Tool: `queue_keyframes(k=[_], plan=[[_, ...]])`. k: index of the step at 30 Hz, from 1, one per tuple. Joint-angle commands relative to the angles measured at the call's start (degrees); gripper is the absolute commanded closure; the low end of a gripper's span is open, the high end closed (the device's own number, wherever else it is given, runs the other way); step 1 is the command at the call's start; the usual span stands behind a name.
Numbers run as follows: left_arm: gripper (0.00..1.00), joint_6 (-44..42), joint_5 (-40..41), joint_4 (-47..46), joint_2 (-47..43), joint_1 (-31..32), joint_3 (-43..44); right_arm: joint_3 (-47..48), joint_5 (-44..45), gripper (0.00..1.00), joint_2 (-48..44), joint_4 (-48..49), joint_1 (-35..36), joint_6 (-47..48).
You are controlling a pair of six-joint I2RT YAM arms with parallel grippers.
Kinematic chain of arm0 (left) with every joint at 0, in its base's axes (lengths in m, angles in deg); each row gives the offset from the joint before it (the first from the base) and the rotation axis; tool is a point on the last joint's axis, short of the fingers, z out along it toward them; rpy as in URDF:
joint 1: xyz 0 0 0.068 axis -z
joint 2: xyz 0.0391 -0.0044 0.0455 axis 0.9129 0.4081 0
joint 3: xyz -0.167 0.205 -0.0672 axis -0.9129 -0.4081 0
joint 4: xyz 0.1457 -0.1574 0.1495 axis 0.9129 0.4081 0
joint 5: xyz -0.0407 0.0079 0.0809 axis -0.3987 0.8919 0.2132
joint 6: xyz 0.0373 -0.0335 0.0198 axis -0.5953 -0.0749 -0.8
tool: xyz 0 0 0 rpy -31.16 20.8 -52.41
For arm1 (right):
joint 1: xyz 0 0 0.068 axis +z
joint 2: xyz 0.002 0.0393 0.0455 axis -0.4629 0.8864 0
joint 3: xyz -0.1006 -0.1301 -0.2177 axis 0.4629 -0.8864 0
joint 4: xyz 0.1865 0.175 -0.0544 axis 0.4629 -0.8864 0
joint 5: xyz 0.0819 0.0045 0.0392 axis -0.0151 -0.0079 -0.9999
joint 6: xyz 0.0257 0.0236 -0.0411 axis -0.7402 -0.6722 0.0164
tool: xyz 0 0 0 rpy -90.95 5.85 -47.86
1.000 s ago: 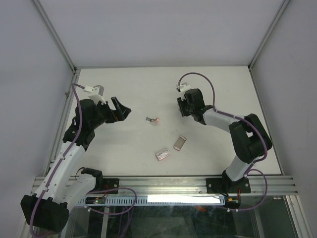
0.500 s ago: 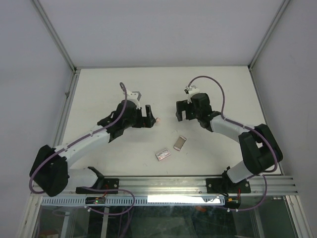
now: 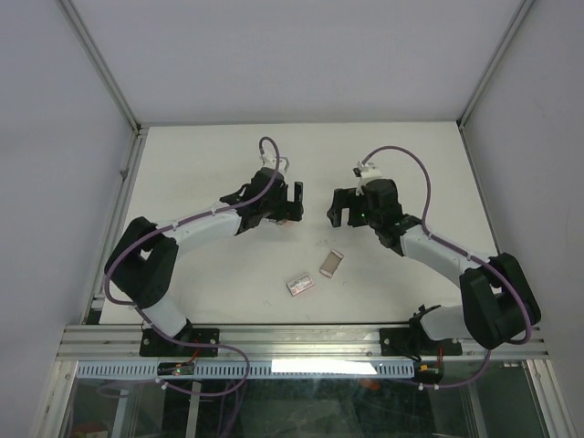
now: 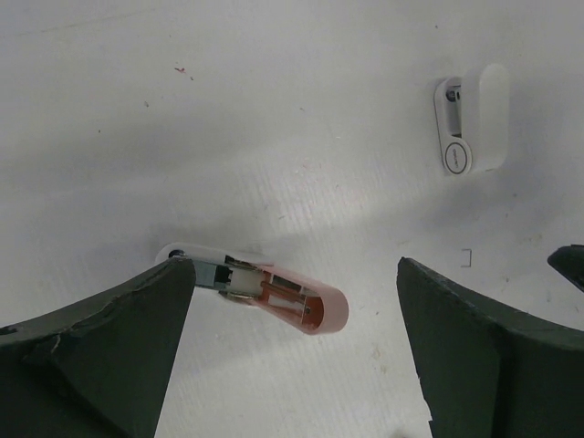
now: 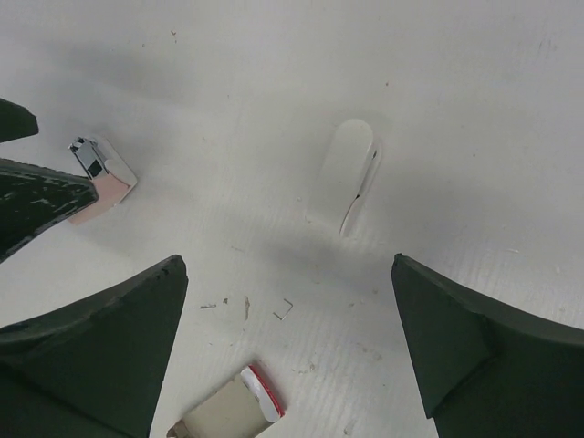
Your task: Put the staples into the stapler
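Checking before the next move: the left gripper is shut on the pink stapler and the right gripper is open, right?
No. The left gripper is open, as the left wrist view shows; the pink stapler lies below it, ungripped. The right gripper is open.

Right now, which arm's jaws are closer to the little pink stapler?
Left. Its open jaws straddle the stapler; the right arm's jaws hang off to one side, clear of it.

The top camera looked steeply down on the whole bench from far above and behind the arms. Both wrist cameras faced down, close over the stapler, sharing it and the white piece near it.
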Motion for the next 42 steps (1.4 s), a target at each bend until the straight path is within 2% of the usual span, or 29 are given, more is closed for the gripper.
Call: queue_keyframes(k=[1, 7, 9, 11, 15, 17, 21, 28, 31, 34, 37, 42], plan=[[0.05, -2.7, 1.1, -2.4, 3.5, 0.9, 4.5, -0.6, 0.6, 0.04, -2.0, 2.6, -0.2, -1.2], [0.26, -3.4, 3.9, 1.5, 6.9, 2.2, 7.5, -1.3, 0.3, 0.04, -2.2, 3.5, -0.2, -1.4], [0.29, -3.5, 4.9, 2.6, 7.1, 2.8, 7.7, -1.4, 0.4, 0.04, -2.2, 3.7, -0.2, -1.5], [0.28, -3.4, 5.6, 3.2, 6.7, 3.5, 7.5, -1.7, 0.5, 0.04, -2.2, 3.9, -0.2, -1.5], [0.19, -3.0, 6.1, 3.7, 5.2, 4.2, 6.2, -1.7, 0.3, 0.04, -1.9, 4.1, -0.3, -1.6], [0.21, -3.1, 6.2, 3.6, 4.3, 4.3, 5.4, -1.8, 0.4, 0.04, -1.7, 4.2, -0.3, -1.7], [0.34, -3.4, 6.4, 4.2, 4.2, 4.3, 5.0, -1.9, 0.4, 0.05, -1.6, 4.3, -0.2, -1.8], [0.65, -3.3, 5.0, 4.3, 3.7, 4.3, 5.5, -2.1, -0.2, 0.05, -2.9, 4.0, -0.3, -1.8], [0.82, -2.7, 4.2, 4.6, 2.8, 4.3, 5.2, -2.4, -1.6, 0.05, -3.7, 4.1, -0.3, -1.4], [0.93, -1.2, 2.7, 4.8, 0.9, 4.3, 4.3, -2.7, -5.3, 0.05, -4.1, 4.9, -0.3, -0.8], [1.00, 0.7, 1.0, 5.1, -1.6, 4.3, 3.3, -3.4, -10.9, 0.06, -4.5, 7.0, 0.0, -0.3], [1.00, 3.0, -3.4, 5.8, -5.0, 4.2, 2.1, -7.2, -18.9, 0.07, -5.2, 15.3, 3.0, 1.2]])
